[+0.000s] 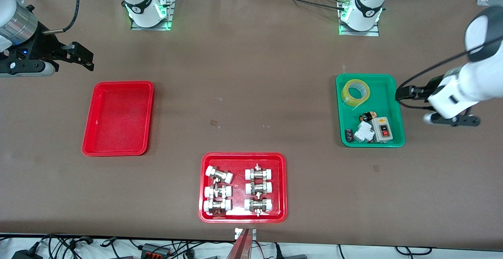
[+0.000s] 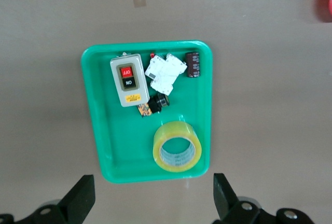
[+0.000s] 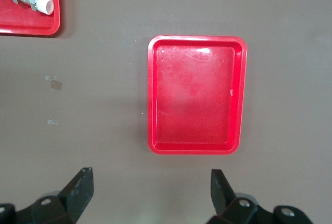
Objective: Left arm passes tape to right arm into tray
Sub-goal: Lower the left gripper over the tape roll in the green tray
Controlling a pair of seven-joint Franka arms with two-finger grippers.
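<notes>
Inside green tray point(image 2: 98, 130), tape point(image 2: 177, 147) lying apart from open left tool point(image 2: 150, 203)

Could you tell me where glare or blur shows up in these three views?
Right wrist view: a pale sheen of glare on the floor of the plain red tray. Left wrist view: a red tray corner at the edge is blurred, while the tape is sharp. Front view: green lights glow at both arm bases.

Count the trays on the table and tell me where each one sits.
3. The plain red tray lies toward the right arm's end, the green tray with the tape toward the left arm's end, and the red tray of fittings nearest the front camera.
</notes>
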